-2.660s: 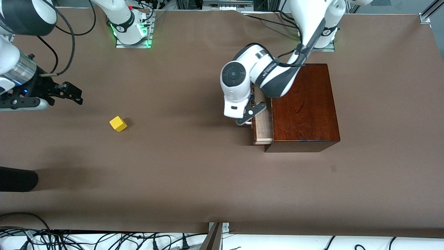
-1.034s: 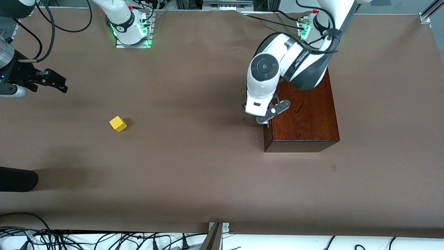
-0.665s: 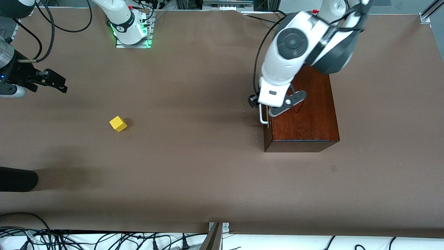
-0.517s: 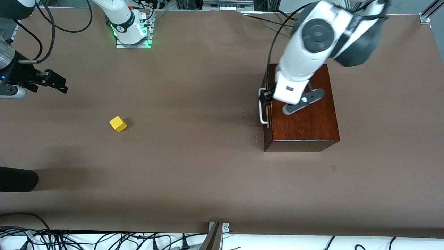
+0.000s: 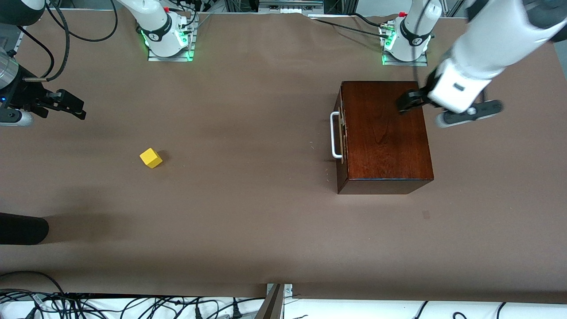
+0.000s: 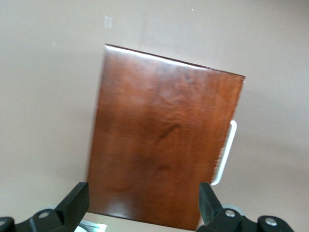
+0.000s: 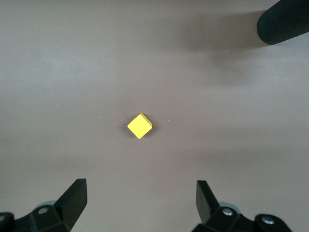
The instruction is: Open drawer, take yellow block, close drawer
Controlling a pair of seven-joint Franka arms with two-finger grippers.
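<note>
The drawer (image 5: 339, 133) sits shut in the dark mahogany box (image 5: 385, 137), its white loop handle (image 5: 335, 135) facing the right arm's end of the table. My left gripper (image 5: 438, 110) hangs open and empty over the box's edge toward the left arm's base. In the left wrist view the box top (image 6: 164, 145) and handle (image 6: 227, 152) lie below the spread left gripper (image 6: 143, 208). The yellow block (image 5: 151, 157) lies on the bare table toward the right arm's end. My right gripper (image 5: 73, 105) waits open over the table there; its wrist view shows the block (image 7: 140, 125) past the right gripper (image 7: 140, 203).
A black rounded object (image 5: 22, 228) juts in at the table's edge at the right arm's end, nearer to the front camera than the block, and also shows as a black shape (image 7: 285, 21) in the right wrist view. Cables run along the front edge. The brown table (image 5: 248, 212) stretches between block and box.
The drawer was slid shut. My left gripper opened, let go of the handle, rose and swung over the box toward its base. The right arm has not moved in the last second.
</note>
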